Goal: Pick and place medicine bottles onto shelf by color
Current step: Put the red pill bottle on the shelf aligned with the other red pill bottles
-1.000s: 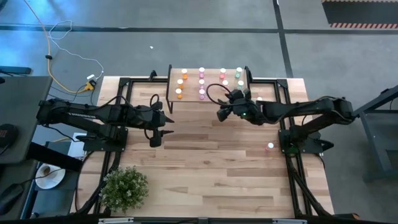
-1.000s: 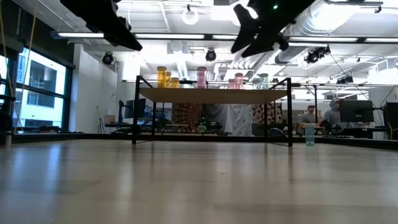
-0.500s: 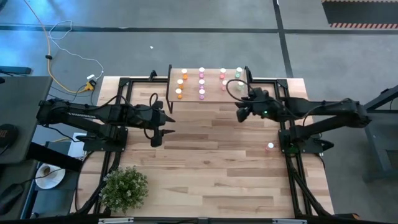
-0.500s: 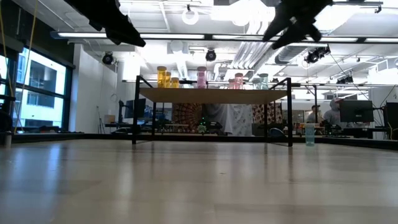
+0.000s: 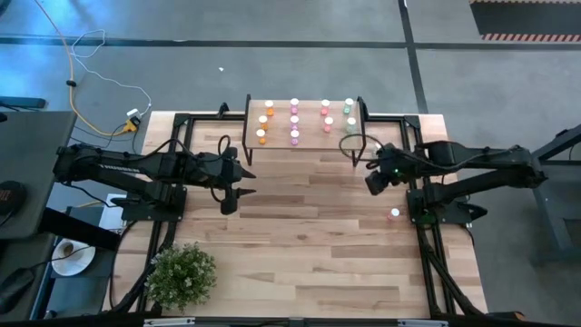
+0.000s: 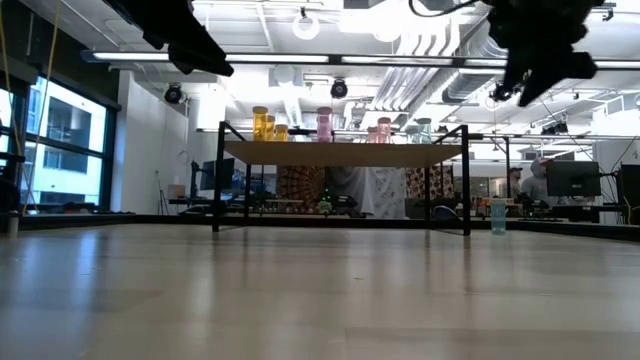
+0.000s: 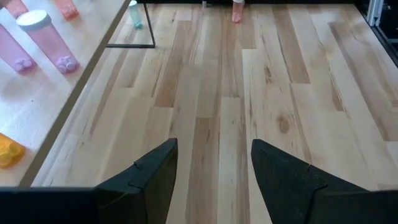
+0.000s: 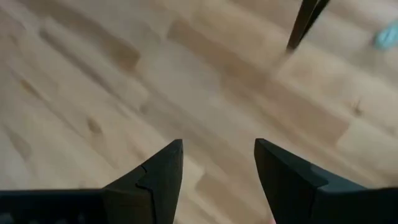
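Nearest to us in the high view stands a small green potted plant [image 5: 182, 275] at the front left of the striped light-wood tabletop [image 5: 300, 236]. Farther in, a lone reddish white-capped medicine bottle [image 5: 395, 214] stands on the tabletop at its right edge, well apart from the others. Above and just beyond it hangs the right gripper [image 5: 372, 184], its two dark fingers [image 8: 155, 174] spread wide and holding nothing. The left gripper [image 5: 230, 202] waits at mid-left of the table, likewise parted and empty.

We judge the step in hand to be fetching that stray bottle. To do it well, we would bring the right gripper down squarely over the white cap, keep the fingers apart until they straddle the body, and close gently, since so small and upright a bottle should tip easily. It then belongs with the reddish bottles near the right end of the shelf.

At the far edge stands the low light-wood shelf on thin black legs [image 5: 307, 102]. It carries the sorted medicine bottles [image 5: 294, 122] in columns by colour: orange at left, then pink, then reddish, then green.

The tabletop is smooth and faintly glossy. Beyond it the low view shows an open workshop with ceiling lights, ducts, large windows and a seated person [image 6: 538, 182] at a monitor.
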Controlling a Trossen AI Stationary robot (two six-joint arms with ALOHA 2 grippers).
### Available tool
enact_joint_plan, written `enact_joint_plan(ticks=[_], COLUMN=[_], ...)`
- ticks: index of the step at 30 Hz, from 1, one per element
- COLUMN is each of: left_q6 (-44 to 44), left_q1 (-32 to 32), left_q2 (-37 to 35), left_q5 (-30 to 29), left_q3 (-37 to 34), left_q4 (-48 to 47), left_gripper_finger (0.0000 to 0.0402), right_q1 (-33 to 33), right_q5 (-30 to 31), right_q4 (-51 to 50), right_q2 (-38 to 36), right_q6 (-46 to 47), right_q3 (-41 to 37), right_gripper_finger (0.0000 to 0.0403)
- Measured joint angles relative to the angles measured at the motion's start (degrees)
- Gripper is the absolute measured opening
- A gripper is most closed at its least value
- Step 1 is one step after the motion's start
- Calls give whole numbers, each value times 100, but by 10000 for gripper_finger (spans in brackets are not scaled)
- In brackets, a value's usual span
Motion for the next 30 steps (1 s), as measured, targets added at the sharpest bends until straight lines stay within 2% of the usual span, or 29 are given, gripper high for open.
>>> enact_joint_plan(ticks=[5, 12, 23, 30], left_q6=[-25, -306, -302, -291], left_q1=[0, 0, 0, 2], left_q2=[0, 0, 0, 0], left_q5=[0, 5, 7, 5], left_q3=[0, 0, 0, 0], left_q4=[2, 1, 1, 0], left_gripper_finger=[196, 196, 196, 196], right_q1=[502, 1315, 2147, 2581], right_q5=[-312, -230, -270, -318], right_q4=[-499, -1503, -1677, -1681], right_q2=[64, 61, 89, 432], right_q6=[344, 1277, 2311, 2758], right_q3=[0, -2, -2, -2], right_gripper_finger=[190, 190, 190, 190])
